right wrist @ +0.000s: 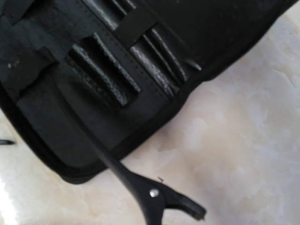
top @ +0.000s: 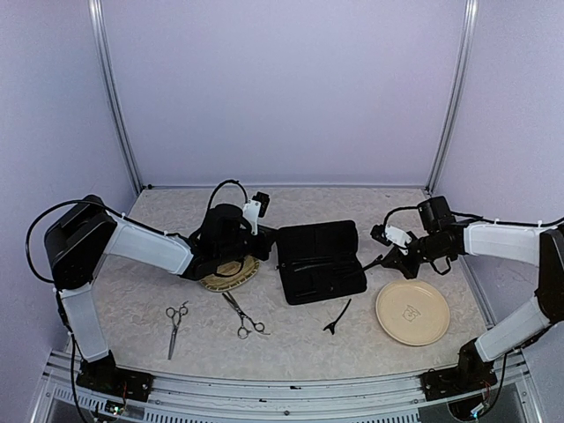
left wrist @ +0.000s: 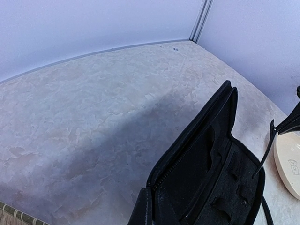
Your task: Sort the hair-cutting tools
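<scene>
Clenched right claw (top: 388, 256) grips one black hair clip (right wrist: 152, 192), whose tip reaches over the right edge of the open black zip case (top: 319, 260); second clip (top: 337, 317) lies on the surface (top: 291, 348) between case and cream plate (top: 434, 328). Clenched left claw (top: 231, 261) pinches the left edge of the case, with first scissors (top: 176, 322) and second scissors (top: 244, 319) flat on the surface nearer the arm bases. Plate centre carries a small printed mark, possibly a logo, too small to read.

The scissors (top: 174, 326) and the second pair (top: 241, 317) are bright polished metal. The hair clip (right wrist: 136, 185) is matt black plastic (with one shiny metal rivet). The case (right wrist: 117, 70) is black, leather-grained and stitched. The plate (top: 412, 313) looks smooth and cream, the tray (top: 233, 284) woven, the table (top: 141, 291) marbled and dull.
</scene>
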Motion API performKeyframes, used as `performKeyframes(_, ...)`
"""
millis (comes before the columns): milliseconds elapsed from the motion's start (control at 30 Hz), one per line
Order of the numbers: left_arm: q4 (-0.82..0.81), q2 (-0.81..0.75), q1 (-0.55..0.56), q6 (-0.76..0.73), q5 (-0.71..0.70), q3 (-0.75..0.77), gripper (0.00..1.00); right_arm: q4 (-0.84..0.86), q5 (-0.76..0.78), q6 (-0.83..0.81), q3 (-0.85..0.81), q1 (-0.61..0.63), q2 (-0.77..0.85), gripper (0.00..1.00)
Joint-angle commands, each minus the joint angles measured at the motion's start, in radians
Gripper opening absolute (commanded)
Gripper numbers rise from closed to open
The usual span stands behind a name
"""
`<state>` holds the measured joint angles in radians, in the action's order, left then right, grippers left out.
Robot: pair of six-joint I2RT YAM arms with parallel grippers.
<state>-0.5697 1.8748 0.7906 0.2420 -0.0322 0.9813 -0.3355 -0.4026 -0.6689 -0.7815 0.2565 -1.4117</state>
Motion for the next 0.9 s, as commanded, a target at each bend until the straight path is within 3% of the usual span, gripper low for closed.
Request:
performKeyframes(0,-0.074,-0.009,-0.004,0.026,0.012,-0.011,0.0,0.022,0.018,-0.01,0.013,0.0,-0.017,0.0)
performKeyframes(633,-0.09,0.012,-0.009,0.052,0.023,-0.015,0.0,0.057,0.095,0.034,0.035,0.111,-0.07,0.0)
performKeyframes(867,-0.089,0.016,-0.013,0.052,0.016,-0.018,0.0,0.035,0.06,0.032,0.03,0.16,-0.112,0.0)
